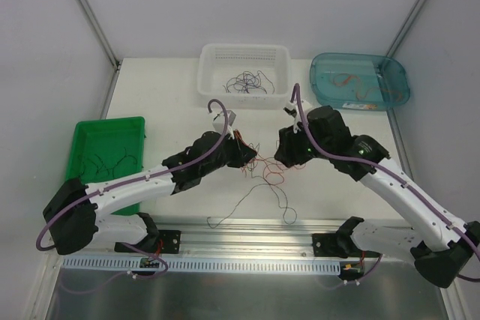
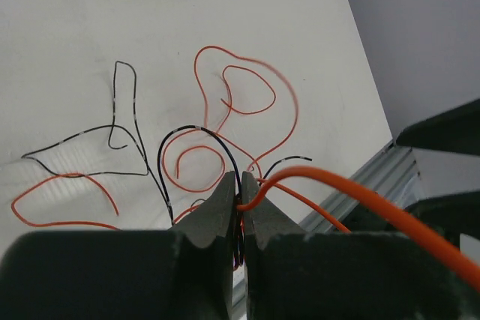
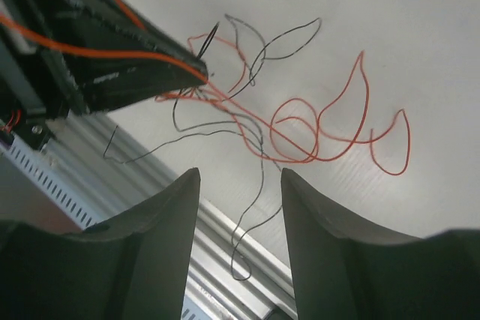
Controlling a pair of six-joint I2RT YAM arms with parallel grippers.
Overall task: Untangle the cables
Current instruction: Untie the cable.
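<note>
A loose tangle of thin orange, red and black cables [image 1: 264, 176] lies on the white table between my two grippers. My left gripper [image 1: 250, 157] is shut on several strands, orange and black, pinched between its fingertips [image 2: 241, 185]. More red and black loops [image 2: 225, 103] spread on the table beyond it. My right gripper [image 1: 283, 157] is open and empty, facing the left one a short way off. In the right wrist view its gripper [image 3: 240, 174] hovers above red loops [image 3: 330, 133] and a black strand [image 3: 251, 215]; the left gripper's tip [image 3: 191, 71] shows there holding the wires.
A white basket [image 1: 279, 58] at the back holds black wires. A blue tray [image 1: 397, 84] at the back right holds orange wires. A green tray [image 1: 82, 136] at the left holds dark wires. An aluminium rail [image 1: 247, 230] runs along the near table edge.
</note>
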